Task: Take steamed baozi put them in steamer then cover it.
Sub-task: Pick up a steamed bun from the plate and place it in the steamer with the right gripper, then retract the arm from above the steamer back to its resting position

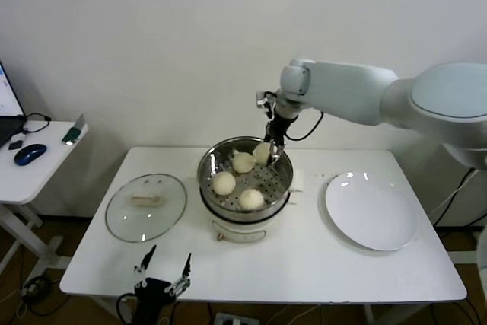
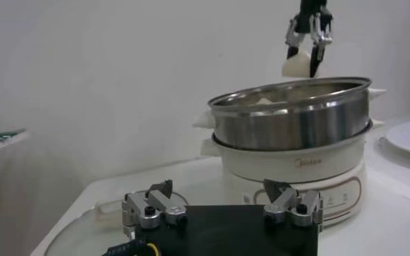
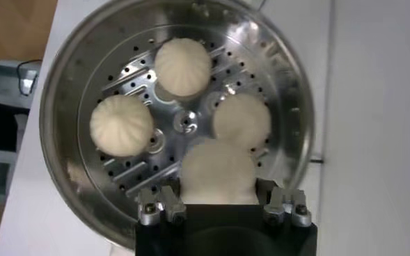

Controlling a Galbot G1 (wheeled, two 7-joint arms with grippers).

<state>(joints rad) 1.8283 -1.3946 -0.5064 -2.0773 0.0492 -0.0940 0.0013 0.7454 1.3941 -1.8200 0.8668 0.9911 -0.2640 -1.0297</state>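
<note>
1. The fourth steamed baozi [image 1: 262,152] is pinched between the fingers of the right gripper [image 1: 273,147], just above the back rim of the steamer [image 1: 213,202], a little right of centre in the head view. It is held over the one open patch of the perforated tray [image 3: 131,69], so it would probably drop in without landing on another bun.

2. Three baozi already sit on the tray: one at the back [image 1: 243,162], one at the left [image 1: 224,183], one at the front [image 1: 251,199]. In the right wrist view the held bun [image 3: 217,172] fills the lower centre, between the clenched jaws.

3. The steamer stands at the middle of the white table [image 1: 304,264], within reach of both arms.

4. The white plate [image 1: 370,211] at centre right holds no buns, which suggests this is the last one to load.

5. The clear glass lid [image 1: 145,207] lies flat at centre left, handle up, beside the steamer, ready for covering.

6. The left gripper [image 1: 163,275] waits at the bottom left edge, jaws spread and holding nothing, near the lid it would likely lift next.
</note>
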